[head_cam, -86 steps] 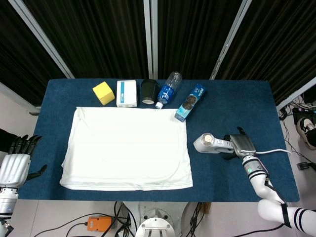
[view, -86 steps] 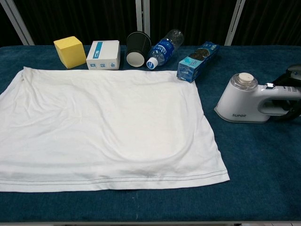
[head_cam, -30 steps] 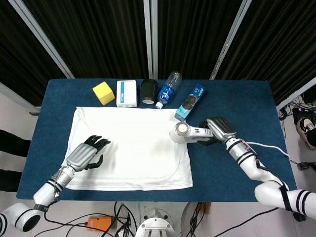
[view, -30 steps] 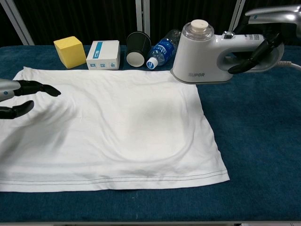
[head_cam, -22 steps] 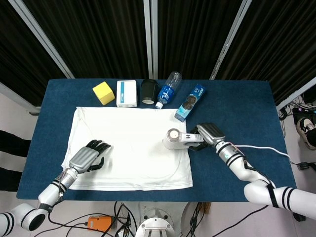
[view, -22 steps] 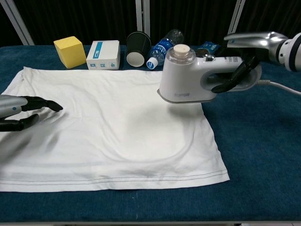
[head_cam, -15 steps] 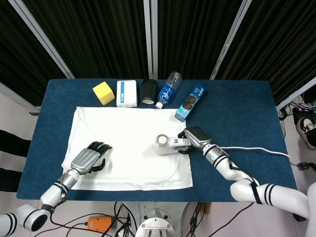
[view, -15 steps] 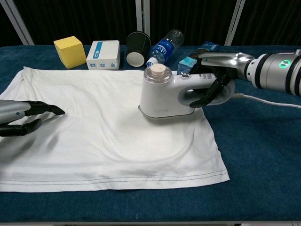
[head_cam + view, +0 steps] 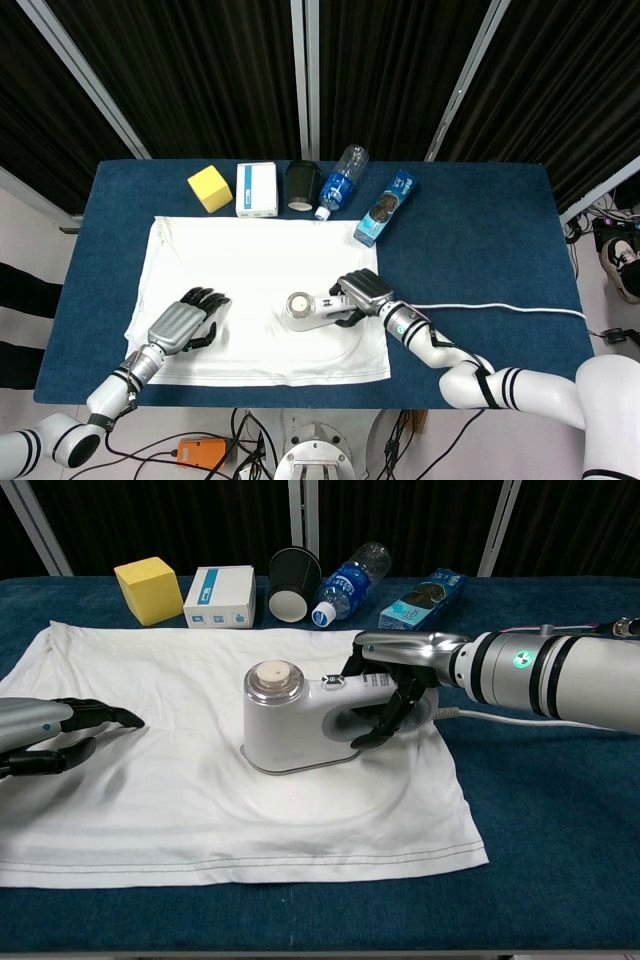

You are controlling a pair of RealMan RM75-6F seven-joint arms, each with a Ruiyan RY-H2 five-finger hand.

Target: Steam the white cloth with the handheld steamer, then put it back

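Note:
The white cloth (image 9: pixel 250 260) (image 9: pixel 180 780) lies flat on the blue table. On its middle stands the white handheld steamer (image 9: pixel 305 308) (image 9: pixel 290 725), base down on the fabric. My right hand (image 9: pixel 362 293) (image 9: pixel 395 690) grips the steamer's handle, fingers wrapped round it; a white cord (image 9: pixel 500 309) trails off to the right. My left hand (image 9: pixel 185 320) (image 9: pixel 60 735) rests palm down on the cloth's left part, fingers apart, holding nothing.
Along the back edge stand a yellow cube (image 9: pixel 210 188), a white box (image 9: pixel 257 189), a black cup on its side (image 9: pixel 301 185), a lying water bottle (image 9: pixel 341 179) and a blue biscuit pack (image 9: pixel 385 207). Bare blue table (image 9: pixel 480 230) lies right of the cloth.
My right hand has carried the steamer leftward from the cloth's right edge to its middle. The left hand has come down onto the cloth.

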